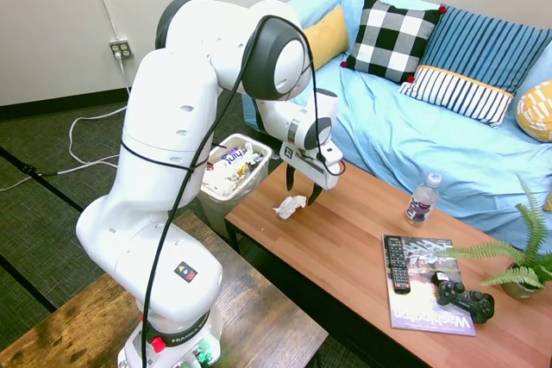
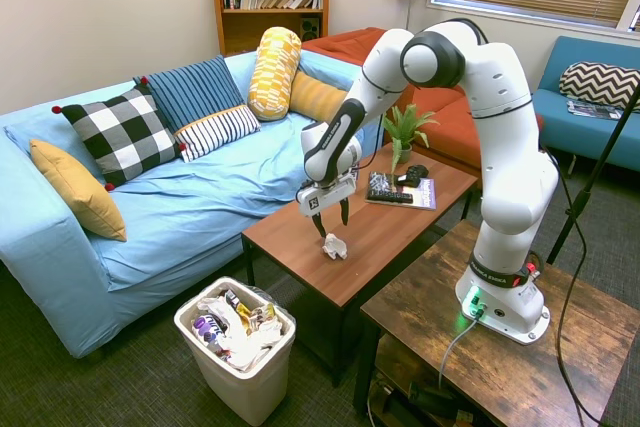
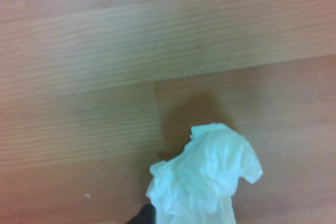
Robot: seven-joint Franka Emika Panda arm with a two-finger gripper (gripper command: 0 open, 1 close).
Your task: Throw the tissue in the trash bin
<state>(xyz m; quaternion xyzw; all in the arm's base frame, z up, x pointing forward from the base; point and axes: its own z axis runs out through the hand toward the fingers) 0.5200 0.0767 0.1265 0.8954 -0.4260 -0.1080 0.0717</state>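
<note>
Apparently shapeless, tissue lies flat on table, axis unclear.

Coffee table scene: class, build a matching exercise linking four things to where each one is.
Things:
1. tissue
2. trash bin
3. water bottle
4. game controller

Places:
A. on the floor by the table's end
B. partly on the magazine
C. standing on the table near the sofa
D. on the table beneath the open pincer

Pairs: 1-D, 2-A, 3-C, 4-B
</note>
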